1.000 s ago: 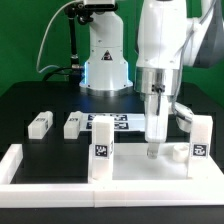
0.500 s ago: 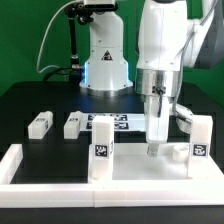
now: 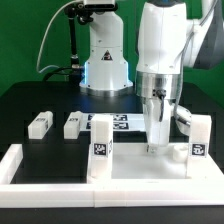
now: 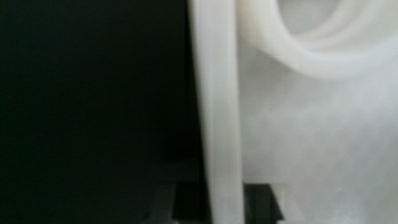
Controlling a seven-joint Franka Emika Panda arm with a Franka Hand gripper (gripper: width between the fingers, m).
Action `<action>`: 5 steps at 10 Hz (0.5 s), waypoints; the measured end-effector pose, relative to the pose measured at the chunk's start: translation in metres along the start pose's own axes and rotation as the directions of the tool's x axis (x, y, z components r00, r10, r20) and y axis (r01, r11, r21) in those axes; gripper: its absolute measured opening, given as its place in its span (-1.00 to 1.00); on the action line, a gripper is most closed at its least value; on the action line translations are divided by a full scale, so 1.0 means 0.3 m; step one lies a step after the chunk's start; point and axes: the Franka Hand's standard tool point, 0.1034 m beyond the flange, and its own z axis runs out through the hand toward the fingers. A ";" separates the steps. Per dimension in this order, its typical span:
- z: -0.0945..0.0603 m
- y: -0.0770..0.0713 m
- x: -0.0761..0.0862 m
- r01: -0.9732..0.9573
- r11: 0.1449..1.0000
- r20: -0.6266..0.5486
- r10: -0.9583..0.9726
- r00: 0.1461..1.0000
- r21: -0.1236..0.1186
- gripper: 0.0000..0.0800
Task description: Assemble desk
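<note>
The white desk tabletop lies flat at the front of the table. Two white leg blocks with marker tags stand upright on it. Two more legs lie loose on the black table toward the exterior view's left. My gripper points straight down at the tabletop's back edge. In the wrist view the thin white rim runs between my dark fingers, and the gripper is shut on it. A round socket ring shows beside the rim.
A low white border wall runs along the front and the side on the exterior view's left. The marker board lies flat behind the tabletop. The robot base stands at the back.
The jaws have closed onto the tabletop's rim. The arm has barely shifted and the parts lie where they were.
</note>
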 end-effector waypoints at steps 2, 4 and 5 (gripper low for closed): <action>0.000 0.000 0.000 0.011 1.000 0.000 -0.011 1.000 0.000 -0.83; 0.000 0.000 0.000 0.016 1.000 0.000 -0.016 1.000 0.000 -0.83; 0.000 0.000 0.000 0.019 1.000 0.000 -0.019 1.000 0.000 -0.84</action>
